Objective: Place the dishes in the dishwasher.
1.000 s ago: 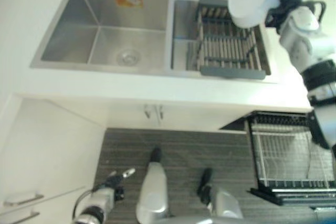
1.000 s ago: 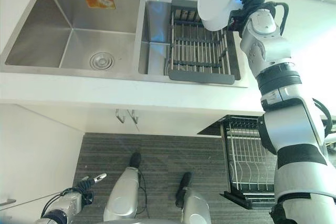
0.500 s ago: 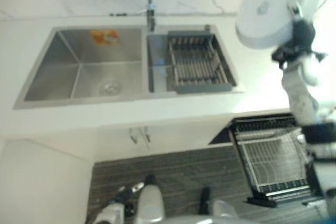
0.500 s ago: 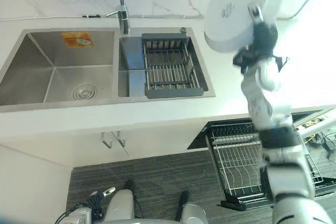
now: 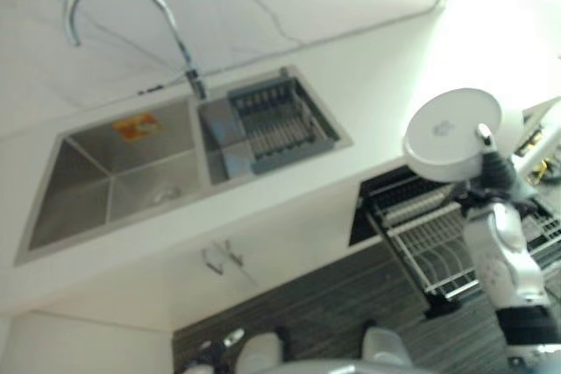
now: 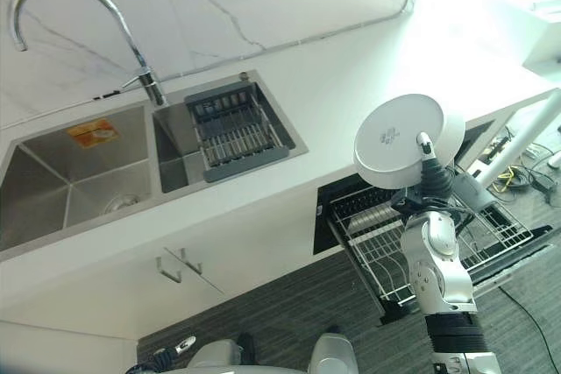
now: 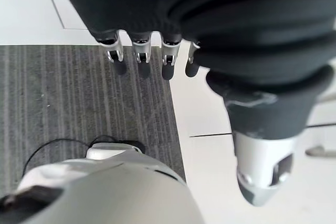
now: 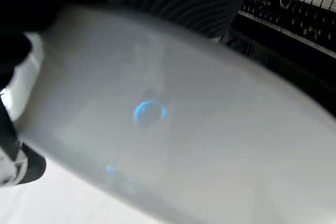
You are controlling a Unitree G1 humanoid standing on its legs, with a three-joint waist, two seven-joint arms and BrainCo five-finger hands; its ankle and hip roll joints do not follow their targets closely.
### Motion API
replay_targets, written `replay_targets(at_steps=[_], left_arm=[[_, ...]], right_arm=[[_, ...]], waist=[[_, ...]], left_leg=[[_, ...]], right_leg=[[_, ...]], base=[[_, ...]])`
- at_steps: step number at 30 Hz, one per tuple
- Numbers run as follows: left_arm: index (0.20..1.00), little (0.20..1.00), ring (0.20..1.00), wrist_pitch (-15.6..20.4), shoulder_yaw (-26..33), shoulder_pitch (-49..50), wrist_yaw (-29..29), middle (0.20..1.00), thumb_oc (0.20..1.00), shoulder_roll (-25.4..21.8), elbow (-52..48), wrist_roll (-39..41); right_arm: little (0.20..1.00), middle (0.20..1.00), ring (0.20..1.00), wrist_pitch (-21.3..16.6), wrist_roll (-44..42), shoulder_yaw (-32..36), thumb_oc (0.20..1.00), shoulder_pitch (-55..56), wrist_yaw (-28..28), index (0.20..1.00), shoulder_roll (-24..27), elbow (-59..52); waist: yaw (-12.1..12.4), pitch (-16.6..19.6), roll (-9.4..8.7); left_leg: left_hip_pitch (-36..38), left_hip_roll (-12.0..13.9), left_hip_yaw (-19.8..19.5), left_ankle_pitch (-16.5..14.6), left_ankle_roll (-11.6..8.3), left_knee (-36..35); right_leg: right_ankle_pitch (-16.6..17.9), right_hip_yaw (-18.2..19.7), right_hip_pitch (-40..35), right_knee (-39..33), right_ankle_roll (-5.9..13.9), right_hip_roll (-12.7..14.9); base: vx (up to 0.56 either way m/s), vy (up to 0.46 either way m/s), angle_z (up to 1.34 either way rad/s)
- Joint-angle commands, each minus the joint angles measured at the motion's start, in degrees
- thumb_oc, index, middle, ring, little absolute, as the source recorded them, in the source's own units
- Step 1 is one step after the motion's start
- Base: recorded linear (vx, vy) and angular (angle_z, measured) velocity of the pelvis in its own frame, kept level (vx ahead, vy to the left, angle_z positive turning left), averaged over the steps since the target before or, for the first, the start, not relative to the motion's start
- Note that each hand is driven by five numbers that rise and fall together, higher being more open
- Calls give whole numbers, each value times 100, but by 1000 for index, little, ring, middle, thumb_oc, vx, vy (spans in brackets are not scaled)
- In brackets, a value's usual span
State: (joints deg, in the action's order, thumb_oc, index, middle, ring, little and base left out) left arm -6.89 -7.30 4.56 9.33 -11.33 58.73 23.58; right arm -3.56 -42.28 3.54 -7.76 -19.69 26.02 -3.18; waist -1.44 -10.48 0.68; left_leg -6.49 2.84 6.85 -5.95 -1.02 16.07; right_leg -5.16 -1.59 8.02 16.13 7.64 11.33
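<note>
Gripping the white plate (image 6: 408,140) by its lower rim, the right hand (image 6: 428,179) is holding it upright above the pulled-out dishwasher rack (image 6: 386,238), where this stiff, glazed, likely slippery, breakable dish is calling for a firm edge grasp, while the left hand (image 7: 152,56) is hanging with straight, unloaded fingers.

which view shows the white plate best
The right eye view: the whole round white plate shows there, held up by the right hand above the pulled-out dishwasher rack. The left eye view shows it whole too, nearer the edge. The right wrist view catches just a close blurred stretch of it.
</note>
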Motion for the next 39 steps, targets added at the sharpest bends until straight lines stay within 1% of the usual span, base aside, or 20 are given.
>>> replay_targets(at_steps=[1, 4, 7, 8, 9, 10, 12, 13, 14, 16, 18, 22, 24, 26, 32, 33, 34, 37, 38, 39], left_arm=[[1000, 1000, 1000, -27, -137, -99, 76, 1000, 1000, 69, -126, -40], [1000, 1000, 1000, -112, -103, -209, 90, 1000, 1000, 73, -36, -66], [1000, 1000, 1000, -210, -116, -226, 46, 1000, 1000, 63, 38, -191], [1000, 1000, 1000, -228, -150, -249, 15, 1000, 1000, 38, 17, -289], [1000, 1000, 1000, -251, -188, -334, 109, 1000, 1000, -15, -35, -319], [1000, 1000, 1000, -286, -182, -375, 167, 1000, 1000, -28, -56, -281], [1000, 1000, 1000, -465, -139, -484, 291, 1000, 1000, -64, -152, -182], [1000, 1000, 1000, -465, -139, -484, 291, 1000, 1000, -64, -152, -182], [1000, 1000, 1000, -662, -191, -601, 336, 1000, 1000, -149, -264, -205], [1000, 1000, 1000, -812, -238, -676, 334, 1000, 1000, -234, -388, -272], [1000, 1000, 1000, -765, -240, -690, 372, 1000, 1000, -255, -361, -286], [1000, 1000, 1000, -772, -55, -463, 422, 1000, 1000, -213, -346, -49], [1000, 1000, 1000, -756, -61, -362, 266, 1000, 1000, -153, -233, -188], [1000, 1000, 1000, -745, -60, -297, 371, 1000, 1000, -43, -127, 44], [1000, 1000, 1000, -619, 22, -269, 263, 1000, 1000, 31, 54, -47], [1000, 1000, 1000, -596, 47, -326, 184, 1000, 1000, -18, 42, -106], [1000, 1000, 1000, -598, 48, -326, 180, 1000, 1000, -18, 39, -109], [1000, 1000, 1000, -585, 3, -360, 97, 1000, 1000, -111, 25, -158], [1000, 1000, 1000, -578, -55, -408, 34, 1000, 1000, -177, 56, -221], [1000, 1000, 1000, -571, -91, -439, -1, 1000, 1000, -221, 81, -257]], right_arm=[[200, 200, 200, -344, -221, 476, 200, -567, 196, 200, 43, -671], [200, 200, 200, -268, 60, 583, 200, -342, 96, 200, -91, -739], [200, 200, 200, -156, 58, 587, 200, -328, 20, 200, -86, -717], [200, 200, 200, -162, -10, 547, 200, -309, 20, 200, -92, -697], [200, 200, 200, -225, 14, 436, 200, -333, -13, 200, -183, -608], [200, 200, 200, -253, 33, 402, 200, -341, -25, 200, -230, -582], [200, 200, 200, -303, 105, 329, 200, -368, -146, 200, -341, -575], [200, 200, 200, -303, 105, 329, 200, -368, -146, 200, -341, -575], [200, 200, 200, -295, 148, 321, 200, -431, -389, 200, -313, -636], [200, 200, 200, -291, 106, 327, 200, -592, -523, 200, -263, -628], [200, 200, 200, -269, 226, 322, 200, -812, -605, 200, -224, -600], [200, 200, 200, -65, 356, 369, 200, -826, -882, 200, -34, -768], [200, 200, 200, 6, 756, 422, 200, -739, -1009, 200, 131, -826], [200, 200, 200, 69, 1179, 443, 200, -675, -1144, 200, 230, -800], [200, 200, 200, 585, 3787, 350, 200, -391, -1602, 200, 903, -484], [200, 200, 200, 875, 4434, 202, 200, -281, -1401, 200, 1180, -180], [200, 200, 200, 877, 4477, 192, 200, -281, -1387, 200, 1190, -159], [200, 200, 200, 1013, 5416, -179, 200, -170, -873, 200, 1516, 155], [200, 200, 200, 914, 6177, -535, 200, -268, -613, 200, 1728, 321], [200, 200, 200, 977, 6548, -735, 200, -340, -499, 200, 1888, 460]], waist=[[-32, -60, -134], [-72, -12, -195], [-90, -19, -215], [-73, -67, -228], [5, -187, -296], [20, -223, -317], [40, -313, -382], [40, -313, -382], [34, -348, -443], [100, -380, -484], [196, -387, -538], [195, -225, -548], [133, -144, -493], [70, -90, -438], [-114, -25, -319], [-148, -34, -284], [-152, -32, -280], [-151, -34, -258], [-125, -35, -246], [-96, -35, -247]], left_leg=[[117, 117, 51, -610, -183, 112], [181, -23, -64, -739, -73, 112], [211, -65, -223, -751, 20, 112], [228, -66, -233, -722, 48, 112], [260, -14, -142, -705, 56, 112], [269, 3, -129, -706, 48, 112], [276, 19, -144, -733, 36, 112], [276, 19, -144, -733, 36, 112], [256, 102, -218, -758, -19, 112], [198, 255, -278, -713, -62, 112], [166, 436, -239, -654, -157, 112], [237, 740, -222, -647, -296, 112], [232, 853, -215, -636, -378, 112], [240, 923, -195, -638, -433, 112], [177, 1128, -57, -548, -581, 112], [132, 1184, -21, -518, -624, 112], [127, 1185, -23, -518, -626, 112], [64, 1227, 28, -483, -660, 112], [26, 1255, 50, -452, -680, 112], [3, 1259, 46, -441, -690, 112]], right_leg=[[-556, -91, -285, 106, -142, -425], [-474, -128, -303, 106, -67, -354], [-471, -82, -425, 106, -125, -512], [-407, -168, -440, 106, -129, -510], [-151, -422, -336, 106, 42, -201], [-65, -432, -278, 106, 100, -87], [158, -212, -124, 106, 250, 178], [158, -212, -124, 106, 250, 178], [357, 118, 95, 106, 380, 386], [284, 159, 151, 106, 438, 419], [203, -36, 168, 106, 482, 448], [-73, -51, 69, 106, 377, 170], [-163, -37, 47, 106, 297, 51], [-224, -39, 26, 106, 242, -17], [-286, -135, 61, 106, 159, -89], [-295, -209, 74, 106, 161, -73], [-297, -213, 75, 106, 161, -73], [-284, -355, 88, 106, 186, -16], [-277, -443, 87, 106, 199, 26], [-274, -487, 84, 106, 211, 49]], base=[[120, 315, 18], [120, 283, 12], [95, 237, -11], [-5, -2, -58], [-35, -97, -65], [-58, -229, -65], [-39, -188, -35], [-52, -372, -10], [-53, -432, -3], [-101, -459, 23], [-101, -366, 33], [-17, -225, -27], [28, -81, -37], [30, -48, -22], [4, -16, -5], [-31, -33, 6], [-35, -39, 5], [-26, -35, 5], [-27, -46, 7], [-29, -46, 10]])
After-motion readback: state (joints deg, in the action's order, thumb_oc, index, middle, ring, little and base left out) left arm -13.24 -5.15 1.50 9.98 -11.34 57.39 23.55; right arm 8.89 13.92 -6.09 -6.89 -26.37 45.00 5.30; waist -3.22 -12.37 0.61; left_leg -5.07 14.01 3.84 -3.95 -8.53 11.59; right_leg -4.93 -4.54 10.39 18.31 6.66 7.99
